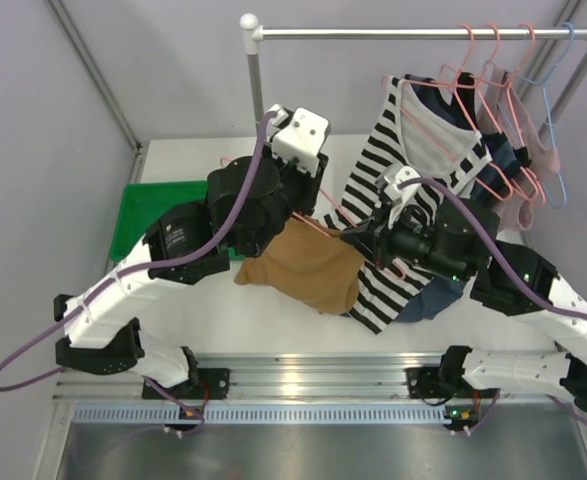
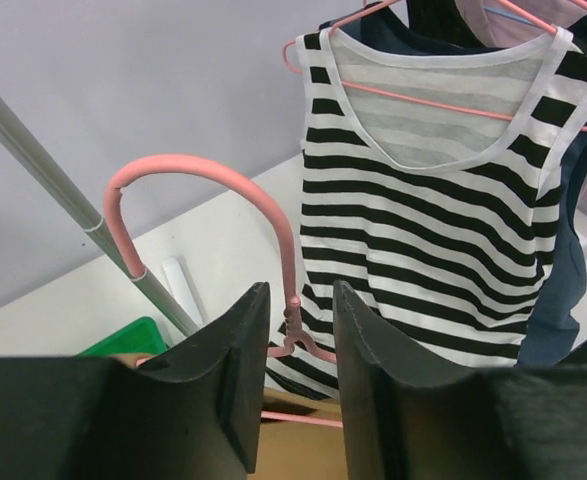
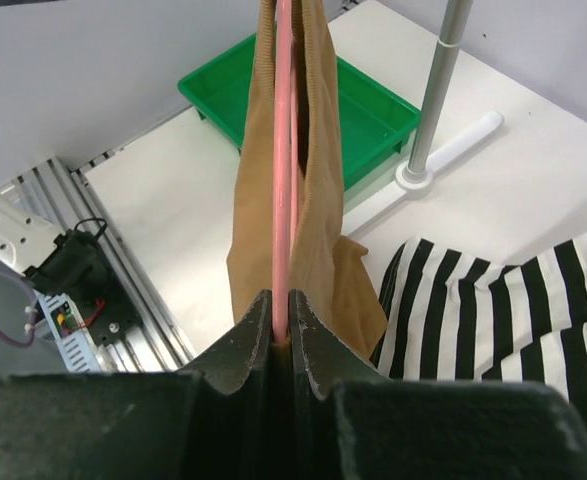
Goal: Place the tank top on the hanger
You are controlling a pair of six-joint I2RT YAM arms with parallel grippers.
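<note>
Clamping hanger (image 3: 283, 200) with tank top (image 3: 323, 220) in right fingers (image 3: 235, 352), left fingers (image 2: 238, 372) parted around neck, green bin (image 3: 373, 108) nearby

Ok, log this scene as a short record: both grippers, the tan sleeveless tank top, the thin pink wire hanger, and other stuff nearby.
left gripper: open, fingers either side of the thin pink wire hanger neck
right gripper: shut on the hanger's wire
tan sleeveless tank top: draped down both sides of that wire
black-and-white striped top: hung on another pink hanger
green plastic tray: left of the tank top in the top view
</note>
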